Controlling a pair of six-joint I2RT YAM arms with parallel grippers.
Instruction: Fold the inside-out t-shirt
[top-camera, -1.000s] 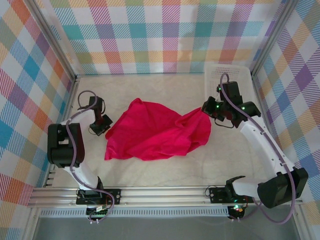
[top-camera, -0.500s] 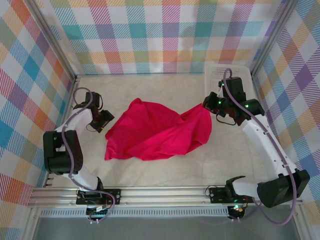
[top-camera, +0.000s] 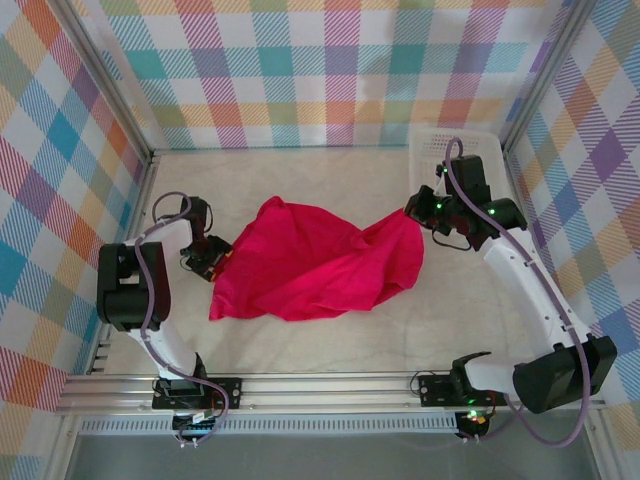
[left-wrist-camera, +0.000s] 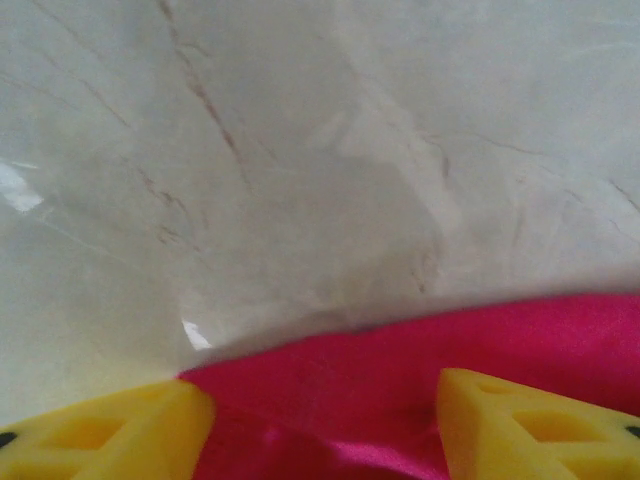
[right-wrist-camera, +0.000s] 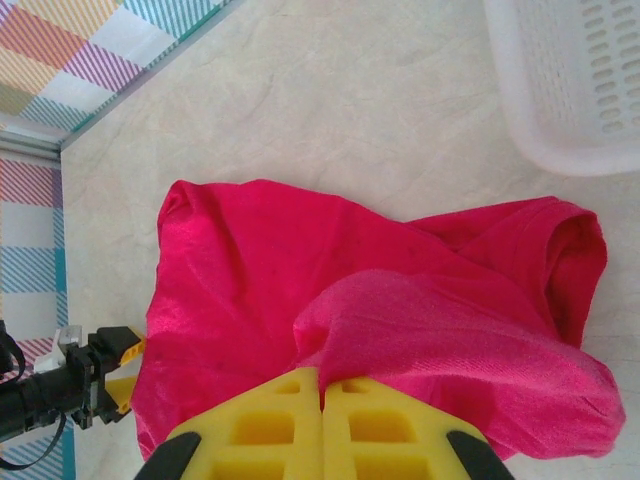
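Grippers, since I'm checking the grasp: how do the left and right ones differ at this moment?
The left gripper stands open, its fingers straddling the edge of the t-shirt; the right gripper is shut on bunched fabric. The left is at the shirt's left side, the right at its right corner. Both have yellow fingers.

Bright, even light, soft shadows. The left wrist view is blurred, with small white glare spots on the table (left-wrist-camera: 300, 150) at the frame's left.
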